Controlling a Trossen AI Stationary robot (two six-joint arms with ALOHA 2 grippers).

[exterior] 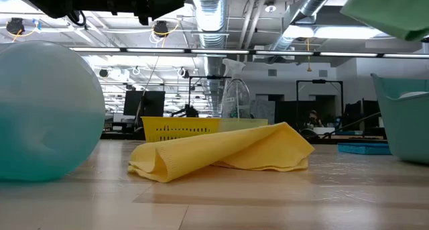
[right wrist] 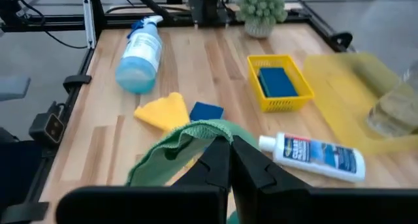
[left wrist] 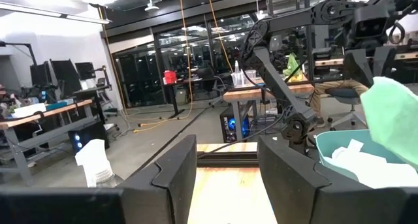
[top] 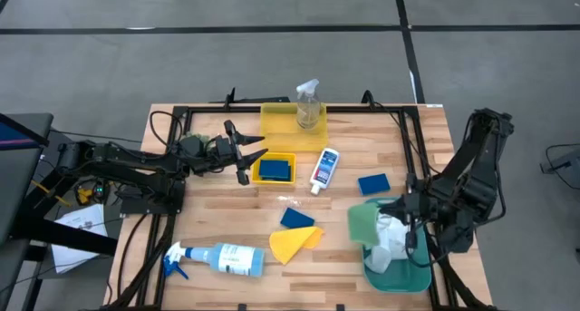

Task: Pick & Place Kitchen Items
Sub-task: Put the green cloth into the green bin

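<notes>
My right gripper (right wrist: 230, 147) is shut on a green cloth (top: 363, 222) above the left rim of the teal bin (top: 399, 280), which holds a white cloth (top: 391, 234). My left gripper (top: 253, 164) hovers open and empty beside a small yellow tray (top: 275, 155) holding a blue sponge (top: 275, 170). A clear spray bottle (top: 308, 104) stands on a flat yellow tray (top: 276, 122). On the table lie a small white white-capped bottle (top: 324, 170), two blue sponges (top: 373, 183) (top: 295, 218), a yellow cloth (top: 294, 244) and a blue-white spray bottle (top: 222, 258). My right gripper pinches the green cloth between its two fingers at a bunched upper edge (right wrist: 210, 130); how many layers, I cannot tell. The fingers slant downward from the table's right side. The cloth hangs slack below them, and I cannot tell whether it touches the bin.
A small green plant (right wrist: 261, 5) stands at the table's left edge near the left arm. A black frame (top: 272, 110) runs round the table top. Bare wood shows between the small white bottle and the lying spray bottle.
</notes>
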